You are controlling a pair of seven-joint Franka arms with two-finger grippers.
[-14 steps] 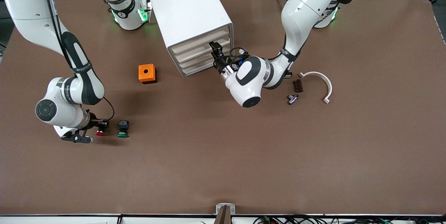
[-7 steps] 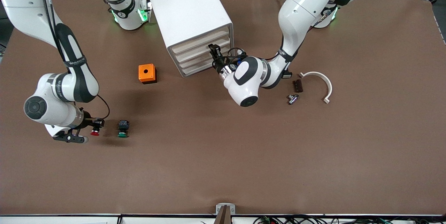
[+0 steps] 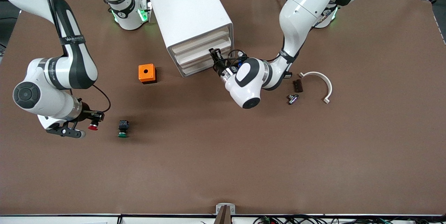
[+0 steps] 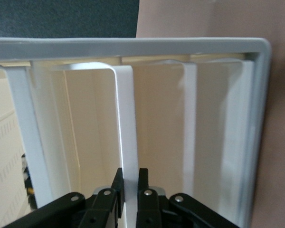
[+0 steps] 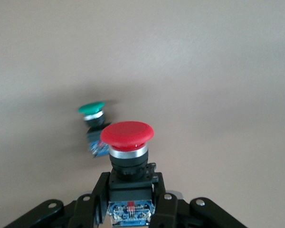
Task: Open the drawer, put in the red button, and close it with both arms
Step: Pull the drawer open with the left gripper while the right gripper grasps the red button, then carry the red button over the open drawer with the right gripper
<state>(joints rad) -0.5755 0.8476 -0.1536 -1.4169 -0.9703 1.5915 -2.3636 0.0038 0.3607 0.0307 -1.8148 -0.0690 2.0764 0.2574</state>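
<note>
The red button (image 3: 92, 126) (image 5: 127, 135) is lifted off the table, and my right gripper (image 3: 94, 120) (image 5: 130, 192) is shut on its black-and-blue body. It hangs over the table on the side of the green button (image 3: 122, 129) (image 5: 92, 110) toward the right arm's end. My left gripper (image 3: 213, 54) (image 4: 129, 176) is at the front of the white drawer cabinet (image 3: 190, 11). It is shut on the thin white handle lip (image 4: 127, 123) of a middle drawer. The drawers look pushed in.
An orange box (image 3: 146, 73) with a round hole stands beside the cabinet, toward the right arm's end. Toward the left arm's end lie a dark brown block (image 3: 297, 85), a small metal part (image 3: 292, 98) and a white curved clamp (image 3: 322, 81).
My right gripper has risen with the red button and drawn away from the green button, toward the right arm's end. My left gripper's fingers have shut on the drawer's handle lip.
</note>
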